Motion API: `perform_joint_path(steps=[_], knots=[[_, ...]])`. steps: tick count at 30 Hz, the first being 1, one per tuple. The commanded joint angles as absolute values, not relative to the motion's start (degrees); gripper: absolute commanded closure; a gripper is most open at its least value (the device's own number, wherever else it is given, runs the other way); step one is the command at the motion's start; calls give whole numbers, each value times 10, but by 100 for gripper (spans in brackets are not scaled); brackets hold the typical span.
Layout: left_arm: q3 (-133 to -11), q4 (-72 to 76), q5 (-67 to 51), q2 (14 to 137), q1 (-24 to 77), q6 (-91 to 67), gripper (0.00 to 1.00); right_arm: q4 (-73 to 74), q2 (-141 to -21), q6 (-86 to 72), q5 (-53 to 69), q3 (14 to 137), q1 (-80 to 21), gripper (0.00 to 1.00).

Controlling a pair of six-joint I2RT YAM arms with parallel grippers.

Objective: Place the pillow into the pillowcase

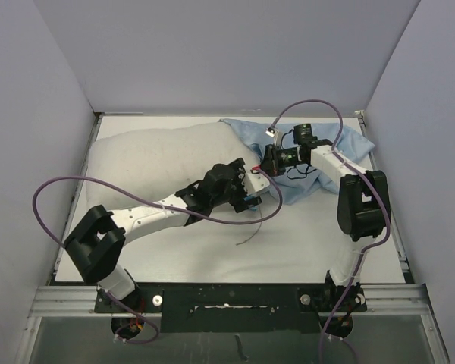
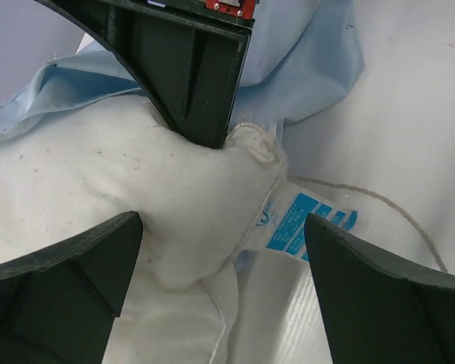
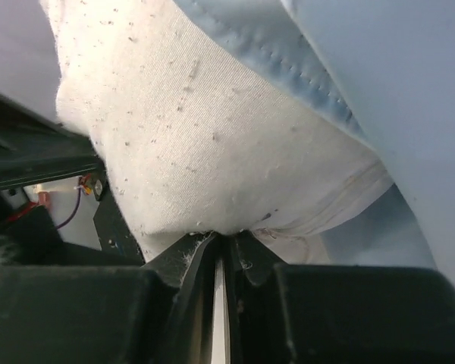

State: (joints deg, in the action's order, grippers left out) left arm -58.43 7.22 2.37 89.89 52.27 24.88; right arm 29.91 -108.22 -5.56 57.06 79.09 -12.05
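Pinching at their very tips, the right jaws are clenched on the seamed corner of the plump off-white stuffed fabric pillow (image 3: 212, 136), with only a thin fold of cloth between them. I judge that a shallow hold. Any pull toward the sack should be slow and in line with the jaws, or the fold may slip out.

Just beyond the tips the pillow bulges upward. Over its far side drapes the stitched hem of the thin light blue rectangular fabric pillowcase (image 3: 379, 68). The pillow lies mostly outside the case, with this corner at the case's edge.

The left jaws stand released and wide, one on either side of the same corner, and I cannot tell whether they touch it. Between them, close to the right-hand one, lies the pillow's white-and-blue printed care label (image 2: 307, 224). A loose beige thread (image 2: 379, 201) trails from it over the white table (image 2: 417, 114). Past the tips the blue cloth lies bunched.

The left jaws would do well to take the blue hem on their far side, not the label or thread. They could then lift it so the mouth opens before the right jaws carry the corner in.
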Motion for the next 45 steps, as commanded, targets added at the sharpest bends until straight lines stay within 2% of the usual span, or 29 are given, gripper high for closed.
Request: perform_joint_path(steps=[1,7,9,11,12,13,14,16,20,23,30,36,45], knots=[[-633,147,-76,958,496,306,14,237,-1048,-105,641,794,-122,94],[-671,154,-41,1017,488,306,26,189,-1045,-156,676,779,-126,96],[-672,164,-33,1023,488,292,35,165,-1044,-175,689,774,-130,96],[-672,170,-2,1029,488,282,56,150,-1041,-188,698,770,-135,96],[-669,174,19,1031,488,276,70,143,-1037,-192,702,768,-138,96],[-663,183,40,1028,487,272,90,139,-1033,-194,706,766,-139,96],[-653,194,58,1024,486,268,100,137,-1029,-194,710,766,-139,96],[-630,203,61,1002,481,265,100,153,-1018,-172,713,770,-133,94],[-596,175,22,925,450,234,100,249,-983,-56,696,790,-106,70],[-580,159,-33,856,411,201,100,256,-954,-29,662,764,-85,60],[-570,147,-133,789,337,140,100,236,-951,-48,544,707,-112,60],[-569,145,-158,773,322,123,100,126,-992,-156,473,657,-144,60],[-572,141,-172,772,313,113,100,-7,-1075,-265,371,670,-162,48]])
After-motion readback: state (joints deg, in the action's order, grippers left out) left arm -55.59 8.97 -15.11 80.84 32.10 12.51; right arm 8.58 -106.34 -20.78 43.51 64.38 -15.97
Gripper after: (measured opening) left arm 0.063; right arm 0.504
